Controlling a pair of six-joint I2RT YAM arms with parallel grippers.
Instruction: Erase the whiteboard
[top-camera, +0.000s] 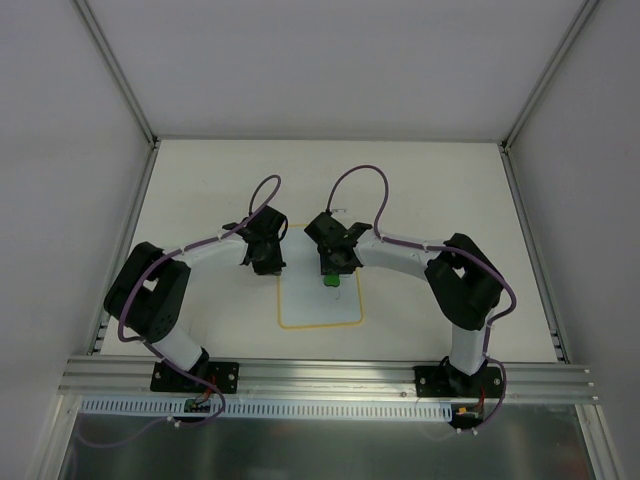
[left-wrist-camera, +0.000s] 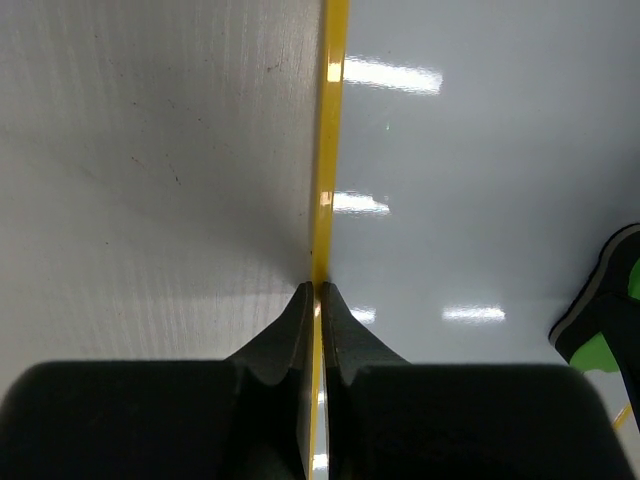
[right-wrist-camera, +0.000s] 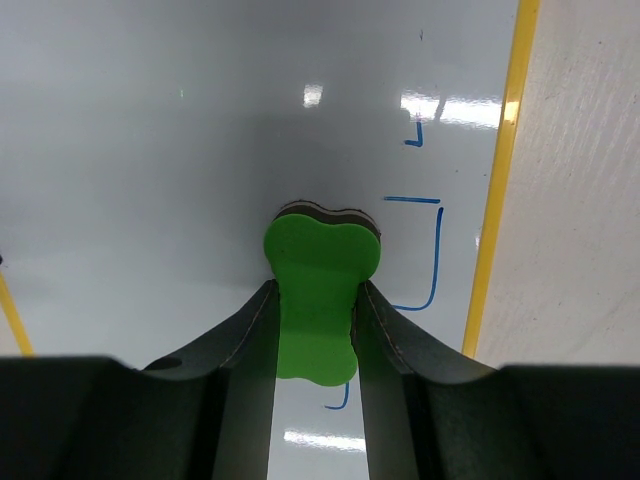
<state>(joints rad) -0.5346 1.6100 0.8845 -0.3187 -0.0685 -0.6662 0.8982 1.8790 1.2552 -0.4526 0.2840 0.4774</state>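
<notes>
Rests closed left gripper (left-wrist-camera: 318, 292) on whiteboard (left-wrist-camera: 480, 130) left border; clamps green eraser (right-wrist-camera: 320, 250) in right gripper (right-wrist-camera: 317, 287), on whiteboard beside blue lines (right-wrist-camera: 438, 250).

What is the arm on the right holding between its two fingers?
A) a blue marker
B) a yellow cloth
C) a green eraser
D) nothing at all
C: the right wrist view shows the right gripper clamped on the sides of a green eraser, over the whiteboard.
</notes>
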